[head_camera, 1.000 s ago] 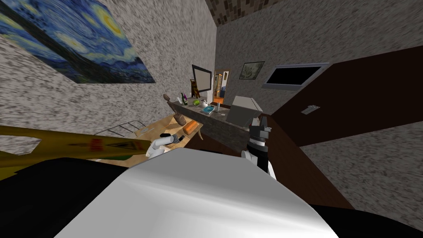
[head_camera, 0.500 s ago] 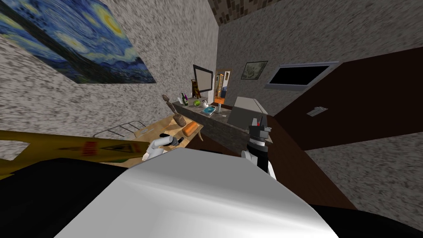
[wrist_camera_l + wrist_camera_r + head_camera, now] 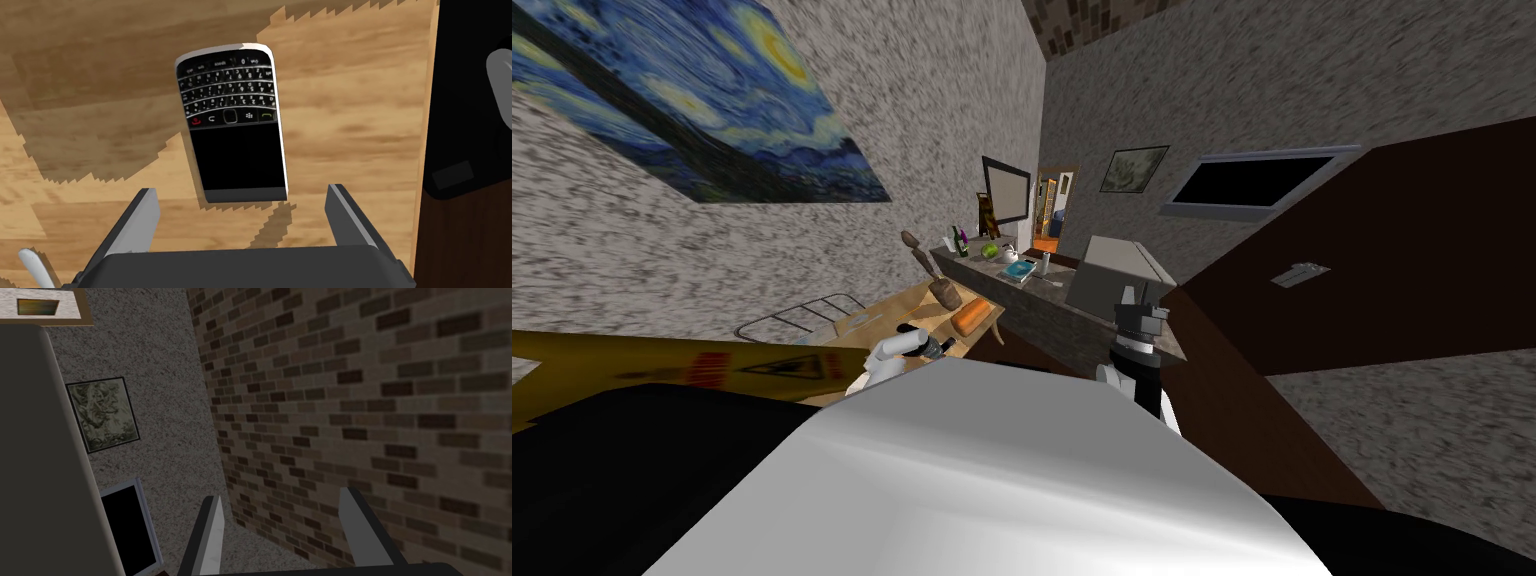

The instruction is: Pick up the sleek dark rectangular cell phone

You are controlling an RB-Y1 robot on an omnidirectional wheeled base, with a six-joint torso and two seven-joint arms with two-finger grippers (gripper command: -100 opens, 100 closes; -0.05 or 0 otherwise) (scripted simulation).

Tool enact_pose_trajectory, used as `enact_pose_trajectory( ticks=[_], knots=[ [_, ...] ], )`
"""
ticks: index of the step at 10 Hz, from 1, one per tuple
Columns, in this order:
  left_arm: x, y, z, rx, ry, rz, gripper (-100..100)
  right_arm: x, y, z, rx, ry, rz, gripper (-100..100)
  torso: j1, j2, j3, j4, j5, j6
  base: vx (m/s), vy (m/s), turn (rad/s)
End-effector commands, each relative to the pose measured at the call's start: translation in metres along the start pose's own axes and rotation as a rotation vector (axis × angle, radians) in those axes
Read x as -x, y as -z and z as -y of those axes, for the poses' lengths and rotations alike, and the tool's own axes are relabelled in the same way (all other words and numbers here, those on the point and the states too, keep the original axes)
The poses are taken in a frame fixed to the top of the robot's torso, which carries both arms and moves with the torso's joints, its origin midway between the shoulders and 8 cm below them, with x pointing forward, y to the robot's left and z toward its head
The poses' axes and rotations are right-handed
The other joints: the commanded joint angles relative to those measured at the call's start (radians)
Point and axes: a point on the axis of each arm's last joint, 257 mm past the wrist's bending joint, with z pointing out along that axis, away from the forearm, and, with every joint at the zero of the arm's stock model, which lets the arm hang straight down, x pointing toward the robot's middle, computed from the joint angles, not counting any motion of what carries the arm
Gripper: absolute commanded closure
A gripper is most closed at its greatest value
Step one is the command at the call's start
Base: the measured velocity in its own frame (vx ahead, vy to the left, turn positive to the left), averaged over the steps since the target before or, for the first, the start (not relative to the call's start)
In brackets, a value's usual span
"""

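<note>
The left gripper (image 3: 243,217) is hovering over a light wooden counter (image 3: 360,100), on the left of the scene. Its fingers (image 3: 141,220) are standing wide apart, about a third of the left wrist view's width, and are holding nothing. The cell phone (image 3: 231,125) is lying flat on the counter, face up, straight ahead of that gripper. It is a dark rectangular handset with a pale rim. Its keypad end is pointing away from the gripper, and its black screen end is lying nearest to it. That near end is reaching just in between the two fingertips, with bare wood showing on either side, so neither finger is touching the phone. The gripper's jagged shadow is falling on the wood around the handset.

In the head view the left gripper (image 3: 942,345) is reaching out over the near part of the counter. An orange object (image 3: 971,315) is lying a little farther along the same counter, and a yellow caution sign (image 3: 712,368) is slanting across the near left.

The right gripper (image 3: 285,528) is raised on the right, well apart from the phone. Its fingers (image 3: 212,535) are also standing open and are gripping nothing.
</note>
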Motion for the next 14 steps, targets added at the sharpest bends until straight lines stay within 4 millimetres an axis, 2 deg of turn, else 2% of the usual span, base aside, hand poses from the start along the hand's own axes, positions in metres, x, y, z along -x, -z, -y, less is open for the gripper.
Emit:
enact_pose_trajectory(
  ticks=[1, 4, 8, 9, 10, 11, 12, 14],
  knots=[
    [0.003, 0.000, -0.005, 0.028, 0.015, 0.012, -100, 0.000, 0.000, 0.000, 0.000, 0.000, 0.000, 0, 0.000, 0.000, 0.000, 0.000, 0.000, 0.000, 0.058, 0.000, 0.022],
    [0.020, 0.001, -0.019, 0.121, 0.078, 0.055, -100, 0.000, 0.000, 0.000, 0.000, 0.000, 0.000, 0, -0.001, 0.001, 0.001, 0.000, 0.000, 0.000, 0.086, -0.007, 0.055],
    [0.030, 0.004, -0.021, 0.160, 0.107, 0.079, -100, 0.000, 0.000, 0.000, 0.000, 0.000, 0.000, 0, 0.000, 0.002, 0.001, 0.000, 0.000, 0.000, 0.070, 0.000, 0.027],
    [0.031, 0.005, -0.022, 0.163, 0.109, 0.080, 0, 0.000, 0.000, 0.000, 0.000, 0.000, 0.000, 0, 0.000, 0.004, 0.002, 0.001, 0.000, 0.000, 0.005, 0.000, -0.001],
    [0.040, 0.000, -0.020, 0.168, 0.116, 0.079, -100, 0.000, 0.000, 0.000, 0.000, 0.000, 0.000, 0, 0.000, 0.006, 0.003, 0.001, 0.000, 0.000, -0.003, -0.025, -0.102],
    [0.047, -0.002, -0.014, 0.162, 0.118, 0.072, -100, 0.000, 0.000, 0.000, 0.000, 0.000, 0.000, 0, -0.001, 0.007, 0.004, 0.001, 0.000, 0.000, -0.010, -0.060, -0.139],
    [0.050, -0.004, -0.017, 0.173, 0.124, 0.079, -100, 0.000, 0.000, 0.000, 0.000, 0.000, 0.000, 0, -0.003, 0.007, 0.004, 0.002, -0.001, 0.000, -0.003, -0.048, -0.049],
    [0.069, -0.009, -0.009, 0.170, 0.141, 0.074, -100, 0.000, 0.000, 0.000, 0.000, 0.000, 0.000, 0, -0.003, 0.007, 0.004, 0.001, -0.001, 0.000, 0.004, -0.049, -0.121]
  ],
)
